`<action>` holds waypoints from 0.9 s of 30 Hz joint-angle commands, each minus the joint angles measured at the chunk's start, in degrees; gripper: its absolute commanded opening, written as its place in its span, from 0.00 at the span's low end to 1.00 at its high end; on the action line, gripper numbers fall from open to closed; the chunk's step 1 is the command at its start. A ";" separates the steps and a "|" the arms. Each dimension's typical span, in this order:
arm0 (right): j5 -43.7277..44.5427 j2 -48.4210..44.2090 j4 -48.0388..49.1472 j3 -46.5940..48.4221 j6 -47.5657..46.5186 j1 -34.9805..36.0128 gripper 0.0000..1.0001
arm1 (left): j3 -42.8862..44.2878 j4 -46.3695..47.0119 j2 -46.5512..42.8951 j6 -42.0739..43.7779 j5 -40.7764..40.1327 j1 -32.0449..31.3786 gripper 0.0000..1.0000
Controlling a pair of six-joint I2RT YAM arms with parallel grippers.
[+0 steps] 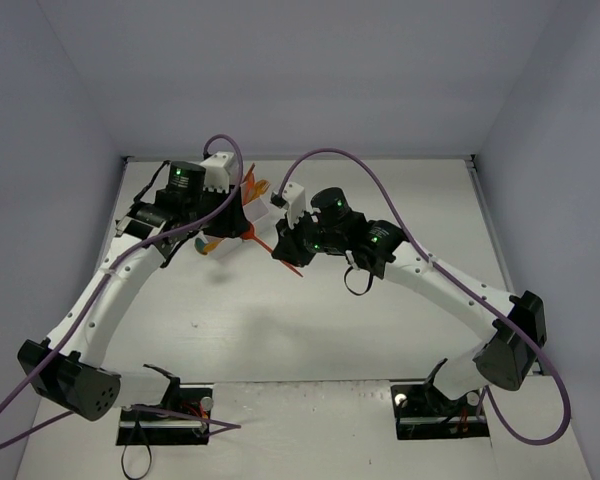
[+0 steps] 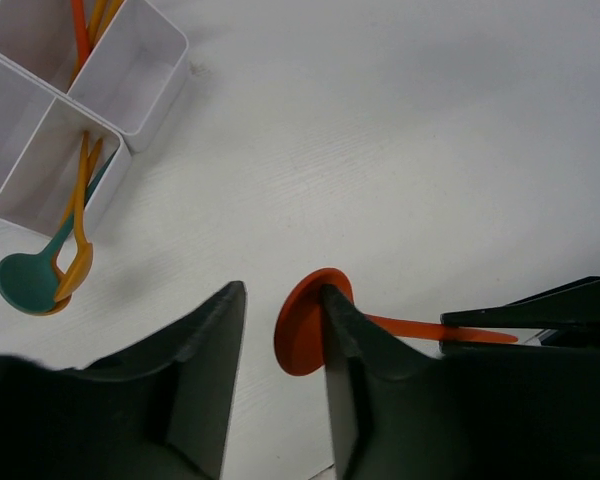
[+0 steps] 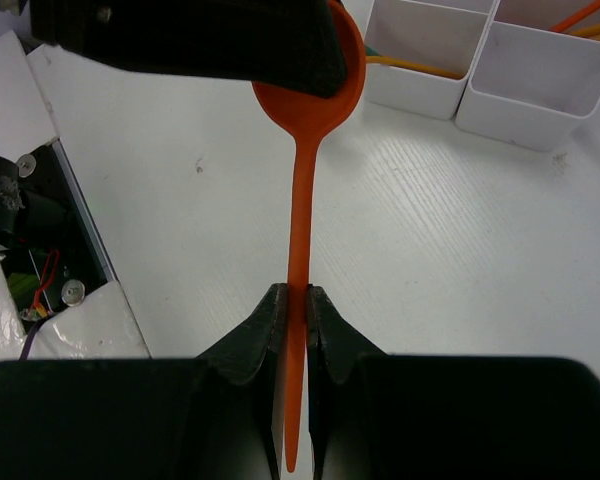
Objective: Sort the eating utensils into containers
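My right gripper [image 3: 295, 300] is shut on the handle of a red-orange spoon [image 3: 300, 190] and holds it out level above the table. The spoon's round bowl [image 2: 302, 330] lies against the right finger [image 2: 345, 330] of my open left gripper [image 2: 280, 310], partly behind it. In the top view the spoon [image 1: 288, 260] spans between the two grippers. The white compartment tray [image 2: 130, 125] stands beyond the left gripper and also shows in the right wrist view [image 3: 525, 120]. One compartment holds a teal spoon [image 2: 28, 282] and orange spoons [image 2: 78, 235] that stick out over its wall. Another holds orange utensils [image 2: 83, 25].
The grey enclosure walls [image 1: 40, 150] close in the table at the left, back and right. Purple cables [image 1: 360, 158] arc over both arms. The arm base plates [image 1: 165, 420] sit at the near edge. A mount with exposed wiring [image 3: 30, 260] shows left of the right gripper.
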 commanded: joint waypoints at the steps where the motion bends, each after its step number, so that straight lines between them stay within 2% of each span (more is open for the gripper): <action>1: 0.45 -2.40 2.48 1.27 -0.50 0.77 0.01 | 2.54 1.68 -0.32 -0.73 0.78 -0.43 0.27; 7: 1.15 -2.23 2.48 0.42 -0.86 0.76 0.01 | 2.23 1.60 -0.20 -1.18 1.43 -0.43 0.01; 12: 2.67 -2.14 2.48 -0.03 -1.13 0.77 0.03 | 1.17 1.68 -0.46 -1.28 1.80 -0.51 0.00; 14: 3.40 -1.96 2.48 -0.20 -1.21 0.76 0.22 | 0.81 1.68 -0.83 -1.10 1.31 -0.43 0.00; 16: 4.63 -1.79 2.38 -0.13 -0.85 0.52 0.45 | 0.35 1.60 -1.37 -0.90 -0.53 -0.51 0.00; 17: 5.62 -1.79 2.33 -0.18 -0.51 0.27 0.64 | -0.05 1.60 -1.77 -0.80 -1.93 -0.51 0.00; 19: 9.05 -1.99 2.17 -0.55 0.83 -0.26 0.94 | -0.58 1.53 -2.43 -0.75 -7.19 -0.51 0.00; 20: 10.80 -2.21 2.00 -0.90 1.51 -0.70 1.00 | -0.84 1.51 -2.73 -0.82 -10.35 -0.48 0.00; 23: 15.20 -3.73 1.20 -3.05 3.06 -3.35 1.00 | -1.56 1.89 -3.26 -1.41 -22.70 -0.42 0.00; 27: 20.28 -7.66 0.22 -7.28 5.42 -7.95 1.00 | -2.99 5.36 -2.97 -3.16 -35.37 -0.04 0.00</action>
